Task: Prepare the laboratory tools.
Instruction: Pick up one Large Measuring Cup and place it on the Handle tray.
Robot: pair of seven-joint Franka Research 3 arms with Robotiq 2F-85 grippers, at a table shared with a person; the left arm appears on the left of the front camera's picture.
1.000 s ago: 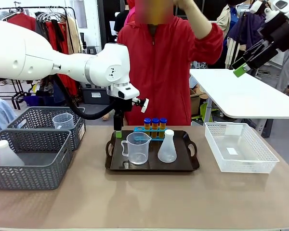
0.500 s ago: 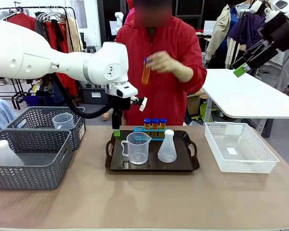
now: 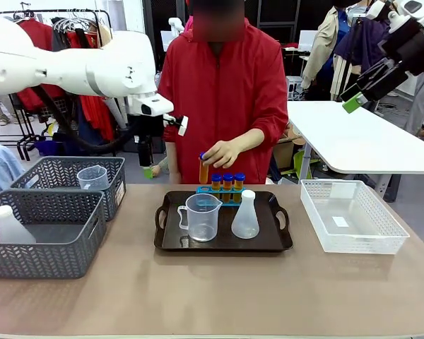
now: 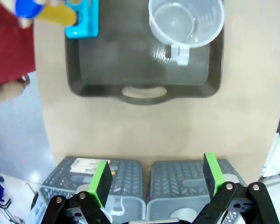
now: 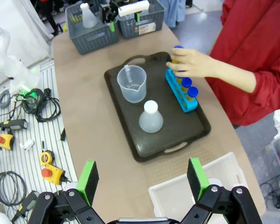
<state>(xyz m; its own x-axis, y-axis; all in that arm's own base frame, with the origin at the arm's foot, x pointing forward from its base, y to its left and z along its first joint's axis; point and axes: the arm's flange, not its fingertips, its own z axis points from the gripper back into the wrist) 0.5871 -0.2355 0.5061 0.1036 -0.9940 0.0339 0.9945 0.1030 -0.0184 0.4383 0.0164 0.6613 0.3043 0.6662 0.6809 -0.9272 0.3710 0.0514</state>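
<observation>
Yellow-orange tubes point(image 3: 227, 183), blue caps

Held tube point(image 4: 49, 11) blurred and cut by top edge, person's hand point(image 5: 192, 62) holding it near the cap

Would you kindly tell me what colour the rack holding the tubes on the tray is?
The rack is bright blue, clearest in the right wrist view.

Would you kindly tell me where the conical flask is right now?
In the front view, the conical flask stands upright on the dark tray, right of the measuring beaker and just before the blue tube rack.
</observation>
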